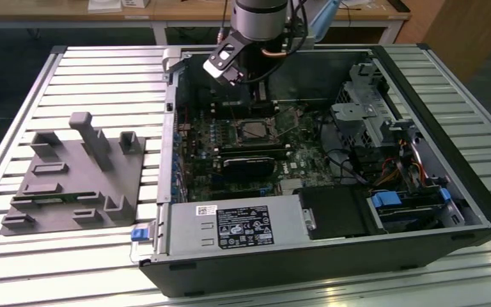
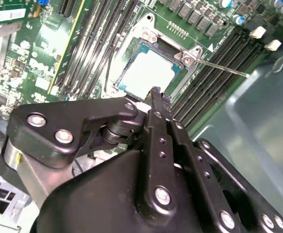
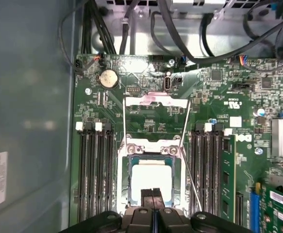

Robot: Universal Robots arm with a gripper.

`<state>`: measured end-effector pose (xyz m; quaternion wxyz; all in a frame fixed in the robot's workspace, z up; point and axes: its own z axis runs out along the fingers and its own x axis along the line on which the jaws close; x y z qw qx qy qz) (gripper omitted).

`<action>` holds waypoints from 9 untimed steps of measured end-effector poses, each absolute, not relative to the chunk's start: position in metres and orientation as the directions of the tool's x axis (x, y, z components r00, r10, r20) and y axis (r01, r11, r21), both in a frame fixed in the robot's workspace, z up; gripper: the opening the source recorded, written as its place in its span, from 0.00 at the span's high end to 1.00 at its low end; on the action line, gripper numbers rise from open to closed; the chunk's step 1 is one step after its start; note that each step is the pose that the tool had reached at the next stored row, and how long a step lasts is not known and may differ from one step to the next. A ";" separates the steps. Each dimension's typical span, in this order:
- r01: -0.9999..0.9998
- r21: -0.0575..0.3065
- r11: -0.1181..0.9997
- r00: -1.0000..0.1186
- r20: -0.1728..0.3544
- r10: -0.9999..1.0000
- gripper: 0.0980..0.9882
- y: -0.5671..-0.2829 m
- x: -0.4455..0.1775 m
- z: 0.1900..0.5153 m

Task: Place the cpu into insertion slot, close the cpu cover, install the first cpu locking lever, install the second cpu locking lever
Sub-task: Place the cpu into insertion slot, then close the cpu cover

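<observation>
The cpu point(image 3: 151, 178) lies flat in the insertion slot point(image 3: 123, 180) on the green motherboard, its pale face up; it also shows in the second wrist view as the cpu point(image 2: 149, 73). The cpu cover point(image 3: 156, 100) is swung open and stands back from the socket. A thin locking lever point(image 3: 193, 183) sticks out free beside the socket, seen again as the lever point(image 2: 224, 68). My gripper point(image 3: 152, 194) hovers just above the cpu's near edge with its fingers point(image 2: 154, 93) pressed together and nothing between them. In the exterior view the slot point(image 1: 254, 131) sits below the arm point(image 1: 258, 25).
Black memory slots point(image 3: 95, 170) flank the socket on both sides, with a green module point(image 3: 225, 170) in one. Cables point(image 3: 180, 29) run along the case wall. A grey fixture block point(image 1: 75, 179) lies at the exterior view's left, and the power supply point(image 1: 237, 227) sits at the case front.
</observation>
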<state>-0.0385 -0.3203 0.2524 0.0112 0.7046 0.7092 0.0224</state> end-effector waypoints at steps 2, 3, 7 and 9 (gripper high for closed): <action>0.999 0.048 0.006 -0.007 0.016 1.000 0.99 -0.320 -0.038 0.256; 0.999 0.048 0.006 -0.007 0.016 1.000 0.99 -0.320 -0.038 0.256; 0.999 0.048 0.006 -0.007 0.016 1.000 0.99 -0.320 -0.038 0.257; 0.999 0.048 0.006 -0.007 0.016 1.000 0.99 -0.320 -0.038 0.257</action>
